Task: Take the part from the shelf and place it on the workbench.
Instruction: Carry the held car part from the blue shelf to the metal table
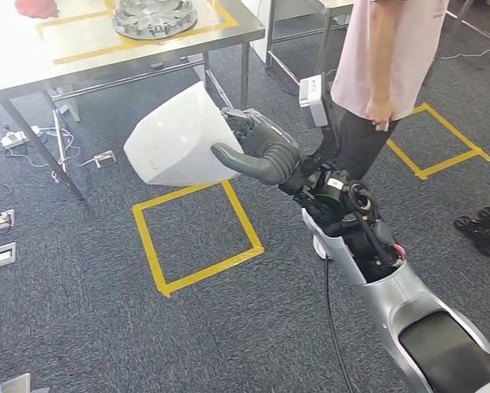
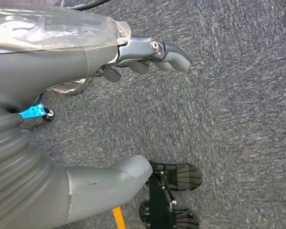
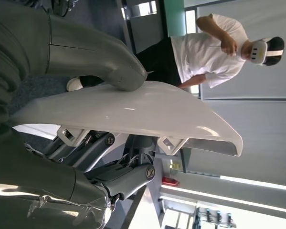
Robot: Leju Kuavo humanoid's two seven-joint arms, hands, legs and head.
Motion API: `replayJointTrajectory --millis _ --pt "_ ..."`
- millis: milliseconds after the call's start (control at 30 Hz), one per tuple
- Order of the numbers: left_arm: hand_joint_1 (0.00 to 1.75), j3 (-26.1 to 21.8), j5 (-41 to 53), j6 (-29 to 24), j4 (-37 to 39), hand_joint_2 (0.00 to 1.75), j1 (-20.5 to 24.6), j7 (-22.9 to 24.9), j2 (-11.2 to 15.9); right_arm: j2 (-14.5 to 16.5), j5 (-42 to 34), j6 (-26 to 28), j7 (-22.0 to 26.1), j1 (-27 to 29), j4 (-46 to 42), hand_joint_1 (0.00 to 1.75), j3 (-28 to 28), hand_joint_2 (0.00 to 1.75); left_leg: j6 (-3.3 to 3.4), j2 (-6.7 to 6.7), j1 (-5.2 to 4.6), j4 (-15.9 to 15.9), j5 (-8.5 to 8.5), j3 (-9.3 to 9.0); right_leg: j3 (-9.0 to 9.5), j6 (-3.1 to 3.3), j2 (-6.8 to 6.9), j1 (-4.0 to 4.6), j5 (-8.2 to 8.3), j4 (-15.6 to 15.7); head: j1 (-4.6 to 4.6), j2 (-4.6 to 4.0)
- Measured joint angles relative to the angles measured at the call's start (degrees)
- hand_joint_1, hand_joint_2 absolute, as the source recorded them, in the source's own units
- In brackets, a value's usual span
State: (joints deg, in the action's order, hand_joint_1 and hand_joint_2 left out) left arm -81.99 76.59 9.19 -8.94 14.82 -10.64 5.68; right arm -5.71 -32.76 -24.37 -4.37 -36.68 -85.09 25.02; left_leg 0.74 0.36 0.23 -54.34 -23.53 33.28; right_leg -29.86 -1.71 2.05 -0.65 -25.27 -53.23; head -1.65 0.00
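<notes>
My right hand grips a white curved plastic part and holds it out over the carpet, short of the metal workbench. Its thumb lies across the part's near face. In the right wrist view the white part runs across the frame, with my thumb on one side and fingers on the other. My left hand hangs over the carpet with its fingers apart and nothing in it.
A round silver wheel cover and a red cloth lie on the workbench. A person in a pink shirt stands close on the right. Yellow tape squares mark the carpet. Floor sockets and cables lie at the left.
</notes>
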Motion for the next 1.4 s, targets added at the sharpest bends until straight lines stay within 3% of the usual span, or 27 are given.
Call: replayJointTrajectory --millis 67,167,200,233,267,333,367,433,533,567,600,667,700,733,767,800,867,900,933,1033,1100,1233,1400 --pt "0.00 0.0 0.0 0.0 0.0 1.75 0.1 0.0 0.0 0.0 0.0 0.0 0.0 0.0 -0.2 1.75 0.0 1.75 0.43 -0.01 0.38 0.6 0.09 -0.66 -1.14 -0.36 -0.74 -0.03 -1.66 -2.6 -0.24 0.00" --pt "0.00 0.0 0.0 0.0 0.0 1.75 0.2 0.0 0.0 0.0 0.0 0.1 0.0 0.3 -0.2 1.75 0.0 1.75 0.86 -0.09 0.54 0.8 -0.15 -1.21 -7.31 -0.75 -1.79 -0.14 -6.74 -14.9 -0.92 0.00" --pt "0.00 0.0 0.0 0.0 0.0 1.75 0.2 0.0 0.0 0.0 0.0 0.1 0.0 0.5 -0.2 1.75 0.0 1.75 0.84 -0.21 0.57 0.8 -0.29 -1.34 -9.10 -0.86 -1.86 -0.20 -7.25 -17.9 -1.06 0.00" --pt "0.00 0.0 0.0 0.0 0.0 1.75 0.2 0.0 -0.1 0.0 0.0 0.1 0.0 0.7 -0.2 1.75 0.0 1.75 0.72 -0.38 0.62 0.8 -0.47 -1.53 -9.78 -0.93 -1.87 -0.30 -6.51 -18.5 -1.15 0.00" --pt "0.00 0.0 0.0 0.0 0.0 1.75 0.2 0.0 -0.1 0.0 0.0 0.1 0.0 0.9 -0.2 1.75 0.0 1.75 0.53 -0.59 0.70 0.7 -0.71 -1.84 -9.20 -0.94 -1.86 -0.42 -4.59 -16.6 -1.28 0.00" --pt "0.00 0.0 0.0 0.0 0.0 1.75 0.2 0.0 -0.2 -0.1 0.0 0.1 0.0 0.9 -0.2 1.75 0.0 1.75 -0.01 -0.98 0.83 0.5 -1.35 -2.52 -5.75 -0.81 -1.96 -0.63 0.15 -8.5 -1.67 0.00" --pt "0.00 0.0 0.0 0.0 0.0 1.75 0.2 0.0 -0.1 -0.1 0.0 0.1 0.0 0.9 -0.2 1.75 0.0 1.75 -0.33 -1.14 0.80 0.3 -1.64 -2.66 -3.95 -0.65 -2.06 -0.61 1.45 -4.8 -1.85 0.00" --pt "0.00 0.0 0.0 0.0 0.0 1.75 0.2 0.0 -0.1 -0.2 0.0 0.1 0.0 0.9 -0.3 1.75 0.0 1.75 -1.02 -1.31 0.69 0.1 -1.83 -2.39 -2.41 -0.05 -2.25 -0.43 1.46 -1.8 -1.86 0.00" --pt "0.00 0.0 0.0 0.0 0.0 1.75 0.2 0.0 -0.1 -0.3 0.0 0.1 0.0 1.0 -0.5 1.75 -0.1 1.75 -1.98 -1.12 0.89 -0.4 -2.33 -2.06 -1.95 1.09 -2.24 -0.39 1.12 -1.2 -1.46 0.00" --pt "0.00 0.0 0.0 -0.1 0.0 1.75 0.3 0.0 -0.1 -0.3 0.0 0.2 0.0 0.9 -0.6 1.75 -0.1 1.75 -2.28 -0.96 0.94 -2.1 -3.18 -1.35 -1.70 1.43 -2.17 -0.47 1.07 -1.1 -1.19 0.00" --pt "0.00 0.0 0.0 -0.1 0.0 1.75 0.3 0.0 -0.1 -0.3 0.0 0.2 0.0 0.9 -0.7 1.75 -0.1 1.75 -2.51 -0.81 0.99 -5.0 -4.51 0.18 -1.47 1.72 -2.09 -0.54 1.00 -0.9 -0.79 0.00" --pt "0.00 0.0 0.0 -0.1 0.0 1.75 0.3 0.0 -0.1 -0.3 0.0 0.2 0.0 0.9 -0.8 1.75 0.0 1.75 -2.80 -0.69 1.00 -13.6 -7.46 5.15 -1.31 2.14 -1.97 -0.43 0.75 -0.9 0.08 0.00" --pt "0.00 0.0 0.0 -0.1 0.0 1.75 0.2 0.0 0.0 -0.3 0.0 0.2 0.0 1.0 -0.8 1.75 0.0 1.75 -2.86 -0.68 1.01 -17.0 -8.15 7.43 -1.22 2.27 -1.95 -0.38 0.61 -0.9 0.31 0.00" --pt "0.00 0.0 0.0 -0.1 0.0 1.75 0.1 0.0 0.0 -0.3 0.0 0.2 0.0 1.0 -0.8 1.75 0.0 1.75 -2.86 -0.68 1.01 -18.4 -7.77 8.77 -1.06 2.34 -1.94 -0.34 0.46 -0.9 0.41 0.00" --pt "0.00 0.0 0.0 -0.1 0.0 1.75 0.1 0.0 -0.1 -0.3 0.1 0.2 -0.1 1.1 -0.8 1.75 0.0 1.75 -2.79 -0.68 1.02 -17.3 -6.21 8.84 -0.79 2.34 -1.96 -0.34 0.26 -0.9 0.49 0.00" --pt "0.00 0.0 0.0 -0.1 0.0 1.75 0.1 0.0 0.0 -0.3 0.1 0.2 -0.1 1.1 -0.8 1.75 0.0 1.75 -2.67 -0.65 1.02 -13.9 -3.76 7.67 -0.40 2.26 -1.96 -0.35 -0.01 -0.9 0.55 0.00" --pt "0.00 0.0 0.0 -0.1 0.0 1.75 0.2 0.0 0.0 -0.3 0.2 0.2 -0.1 1.0 -0.9 1.75 0.0 1.75 -2.25 -0.49 0.94 -5.2 0.53 3.97 0.27 1.81 -2.02 -0.20 -0.67 -1.0 0.81 0.00" --pt "0.00 0.0 0.0 -0.1 0.0 1.75 0.3 0.0 0.0 -0.3 0.2 0.3 -0.1 1.0 -0.9 1.75 0.0 1.75 -1.99 -0.45 0.85 -2.3 1.43 2.65 0.42 1.53 -2.06 -0.08 -0.95 -1.0 0.90 0.00" --pt "0.00 0.0 0.0 -0.1 0.0 1.75 0.3 0.0 0.0 -0.3 0.2 0.3 -0.1 1.0 -0.9 1.75 0.0 1.75 -1.84 -0.44 0.85 -0.9 1.53 2.00 0.42 1.53 -2.09 0.13 -1.25 -1.2 0.91 0.00" --pt "0.00 0.0 0.0 -0.1 0.0 1.75 0.2 0.0 -0.1 -0.4 0.2 0.4 -0.1 1.0 -1.0 1.75 0.0 1.75 -1.72 -0.68 0.86 -0.7 1.25 1.77 0.51 2.58 -2.05 0.31 -1.57 -1.2 0.42 0.00" --pt "0.00 0.0 0.0 -0.1 0.0 1.75 0.2 0.0 -0.2 -0.4 0.2 0.4 -0.1 1.0 -1.0 1.75 0.0 1.75 -1.47 -0.80 0.67 -0.7 1.13 1.75 0.74 2.73 -1.98 0.21 -1.49 -1.0 0.04 0.00" --pt "0.00 0.0 0.0 -0.1 0.0 1.75 0.2 0.0 -0.2 -0.4 0.2 0.4 -0.1 1.0 -1.0 1.75 0.0 1.75 -0.94 -0.83 0.46 -0.7 0.93 1.74 0.99 2.26 -1.94 0.09 -1.39 -0.5 -0.62 0.00" --pt "0.00 0.0 0.0 0.0 0.0 1.75 0.2 0.0 -0.2 -0.4 0.2 0.4 -0.1 1.0 -1.0 1.75 0.0 1.75 -0.74 -0.82 0.31 -0.8 0.84 1.74 1.09 0.87 -1.94 -0.11 -1.43 -0.2 -0.81 0.00"
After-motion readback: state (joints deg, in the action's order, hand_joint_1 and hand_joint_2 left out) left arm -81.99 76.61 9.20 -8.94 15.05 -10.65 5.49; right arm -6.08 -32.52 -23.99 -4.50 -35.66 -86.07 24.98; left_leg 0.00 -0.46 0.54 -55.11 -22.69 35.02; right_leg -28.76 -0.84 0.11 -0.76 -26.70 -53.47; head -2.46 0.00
